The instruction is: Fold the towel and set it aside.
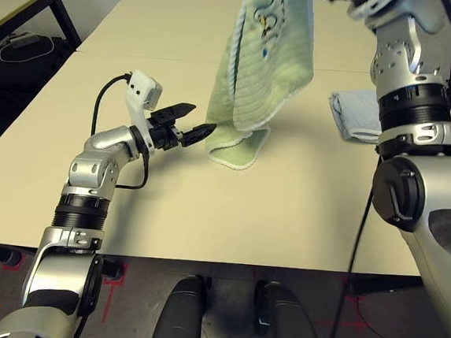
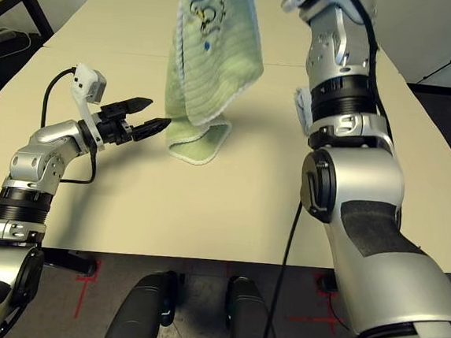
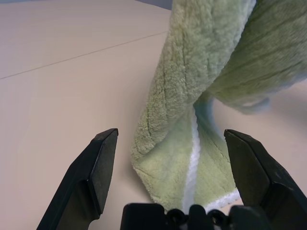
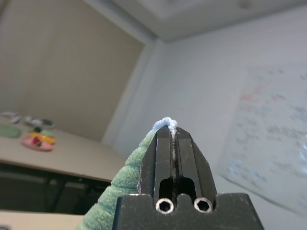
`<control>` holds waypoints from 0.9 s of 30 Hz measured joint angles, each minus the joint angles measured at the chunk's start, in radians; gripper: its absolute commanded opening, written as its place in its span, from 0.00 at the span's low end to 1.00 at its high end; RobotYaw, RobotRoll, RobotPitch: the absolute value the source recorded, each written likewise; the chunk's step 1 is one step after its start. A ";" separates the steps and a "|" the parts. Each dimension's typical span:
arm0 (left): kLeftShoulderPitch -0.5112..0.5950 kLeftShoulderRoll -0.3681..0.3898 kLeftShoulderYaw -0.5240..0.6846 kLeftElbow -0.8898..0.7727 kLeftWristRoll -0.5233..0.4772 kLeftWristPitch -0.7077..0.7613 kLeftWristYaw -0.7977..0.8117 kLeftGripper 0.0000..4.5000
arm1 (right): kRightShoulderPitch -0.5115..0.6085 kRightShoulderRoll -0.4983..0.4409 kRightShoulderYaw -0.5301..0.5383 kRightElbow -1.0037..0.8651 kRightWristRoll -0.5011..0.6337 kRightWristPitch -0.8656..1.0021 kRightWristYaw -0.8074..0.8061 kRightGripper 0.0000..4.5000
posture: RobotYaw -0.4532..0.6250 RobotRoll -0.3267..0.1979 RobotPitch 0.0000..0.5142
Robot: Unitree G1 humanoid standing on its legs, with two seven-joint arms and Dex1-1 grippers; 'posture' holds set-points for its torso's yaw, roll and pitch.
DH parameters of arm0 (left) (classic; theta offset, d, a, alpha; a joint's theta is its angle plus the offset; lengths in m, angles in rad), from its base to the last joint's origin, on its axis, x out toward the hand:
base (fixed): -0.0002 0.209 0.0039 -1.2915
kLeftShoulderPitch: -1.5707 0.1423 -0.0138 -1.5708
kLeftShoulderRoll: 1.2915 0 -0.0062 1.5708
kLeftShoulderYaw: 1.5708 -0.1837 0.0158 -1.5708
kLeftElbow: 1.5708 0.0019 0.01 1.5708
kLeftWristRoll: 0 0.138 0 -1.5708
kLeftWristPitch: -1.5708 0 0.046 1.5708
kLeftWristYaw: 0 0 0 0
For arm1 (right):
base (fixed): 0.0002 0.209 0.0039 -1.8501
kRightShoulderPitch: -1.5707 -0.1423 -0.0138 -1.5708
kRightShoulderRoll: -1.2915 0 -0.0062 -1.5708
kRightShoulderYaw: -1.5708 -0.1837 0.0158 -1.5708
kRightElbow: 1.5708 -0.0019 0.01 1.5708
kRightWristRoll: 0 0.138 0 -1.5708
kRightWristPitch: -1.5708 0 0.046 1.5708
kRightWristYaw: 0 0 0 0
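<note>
Light green towel [image 1: 257, 77] hangs from my right hand [image 4: 173, 132], its white edging pinched between the closed fingers. Lower end rests folded under on the desk [image 1: 166, 219]; small dark scribble and blue spot face my head camera. My left hand [image 1: 202, 123] is wide, nothing in it, fingers pointing at the towel's lower part, near the desk surface. Pale blue folded towel [image 1: 357, 115] lies on the desk, beside my right arm in view. Whiteboard [image 4: 268, 139] with writing on the wall.
</note>
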 measured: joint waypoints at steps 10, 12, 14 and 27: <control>0.035 -0.025 -0.011 -0.007 0.004 -0.003 0.007 1.00 | -0.080 0.026 -0.061 0.079 0.011 -0.025 -0.049 0.00 | 0.56 0.62 0.22; 0.038 -0.028 -0.024 -0.008 0.012 -0.005 0.011 1.00 | -0.093 0.031 -0.065 0.093 0.011 -0.026 -0.054 0.00 | 0.56 0.62 0.23; 0.043 -0.029 -0.031 -0.008 0.020 -0.008 0.012 1.00 | -0.101 0.032 -0.067 0.108 0.006 -0.025 -0.071 0.00 | 0.56 0.62 0.24; 0.066 0.002 -0.053 -0.078 0.077 -0.017 0.031 1.00 | -0.103 0.068 -0.067 0.111 -0.023 0.017 -0.150 0.00 | 0.53 0.62 0.28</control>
